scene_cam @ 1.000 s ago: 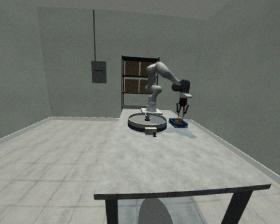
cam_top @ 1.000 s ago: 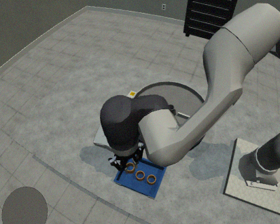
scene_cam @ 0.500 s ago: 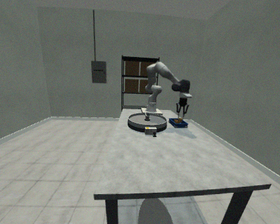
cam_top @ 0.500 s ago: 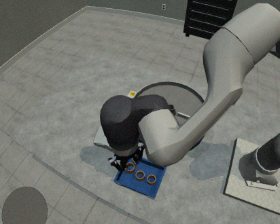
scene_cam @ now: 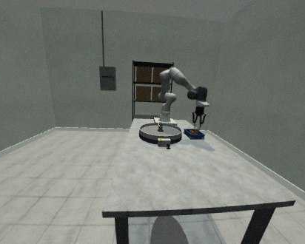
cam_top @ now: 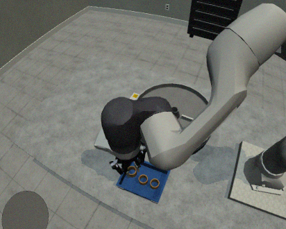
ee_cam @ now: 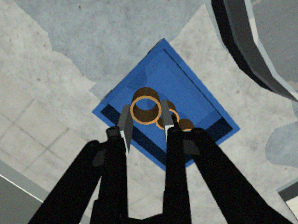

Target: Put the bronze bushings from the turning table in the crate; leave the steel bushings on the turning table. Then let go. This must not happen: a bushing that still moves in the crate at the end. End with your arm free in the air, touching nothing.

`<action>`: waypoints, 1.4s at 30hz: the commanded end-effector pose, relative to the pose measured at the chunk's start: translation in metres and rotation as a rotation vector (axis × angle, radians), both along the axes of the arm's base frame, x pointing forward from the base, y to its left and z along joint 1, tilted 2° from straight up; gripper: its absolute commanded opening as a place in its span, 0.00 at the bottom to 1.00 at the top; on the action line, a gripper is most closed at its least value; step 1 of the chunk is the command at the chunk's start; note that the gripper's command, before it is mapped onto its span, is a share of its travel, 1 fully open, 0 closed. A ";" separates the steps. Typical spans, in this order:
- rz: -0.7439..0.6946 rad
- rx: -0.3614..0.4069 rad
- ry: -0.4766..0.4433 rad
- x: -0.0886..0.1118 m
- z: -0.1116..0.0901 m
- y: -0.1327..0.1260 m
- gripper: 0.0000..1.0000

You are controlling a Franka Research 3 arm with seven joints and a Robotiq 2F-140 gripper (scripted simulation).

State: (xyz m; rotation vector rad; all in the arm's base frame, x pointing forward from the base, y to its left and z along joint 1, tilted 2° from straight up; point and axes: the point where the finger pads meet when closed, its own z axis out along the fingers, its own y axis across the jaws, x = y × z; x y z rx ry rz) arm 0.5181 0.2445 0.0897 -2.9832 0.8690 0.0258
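Observation:
My gripper (ee_cam: 146, 111) is shut on a bronze bushing (ee_cam: 146, 107) and holds it just above the blue crate (ee_cam: 165, 107). In the top view the gripper (cam_top: 127, 166) hangs over the left end of the crate (cam_top: 144, 180), with the held bushing (cam_top: 132, 171) between the fingers. Two more bronze bushings (cam_top: 143, 179) (cam_top: 155, 182) lie inside the crate. The turning table (cam_top: 179, 100) is behind the crate, mostly hidden by my arm. In the exterior view a small dark bushing (scene_cam: 160, 129) stands on the turning table (scene_cam: 160, 133).
A small control box (scene_cam: 164, 142) with a yellow label sits by the turning table's edge. The arm's base plate (cam_top: 261, 180) is to the right. A dark shelf rack (cam_top: 212, 15) stands against the far wall.

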 end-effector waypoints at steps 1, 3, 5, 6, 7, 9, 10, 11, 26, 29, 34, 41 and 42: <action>-0.002 -0.001 -0.003 0.001 0.000 0.000 0.00; -0.002 -0.001 -0.003 0.001 0.000 0.000 0.00; -0.002 -0.001 -0.003 0.001 0.000 0.000 0.00; -0.002 -0.001 -0.003 0.001 0.000 0.000 0.00; -0.002 -0.001 -0.003 0.001 0.000 0.000 0.00; -0.002 -0.001 -0.003 0.001 0.000 0.000 0.00; -0.002 -0.001 -0.003 0.001 0.000 0.000 0.00; -0.002 -0.001 -0.003 0.001 0.000 0.000 0.00; -0.002 -0.001 -0.003 0.001 0.000 0.000 0.00; -0.002 -0.001 -0.003 0.001 0.000 0.000 0.00; -0.002 -0.001 -0.003 0.001 -0.001 0.000 0.00; -0.002 -0.001 -0.003 0.001 -0.005 0.000 0.00; -0.002 -0.001 -0.003 0.001 -0.006 0.000 0.00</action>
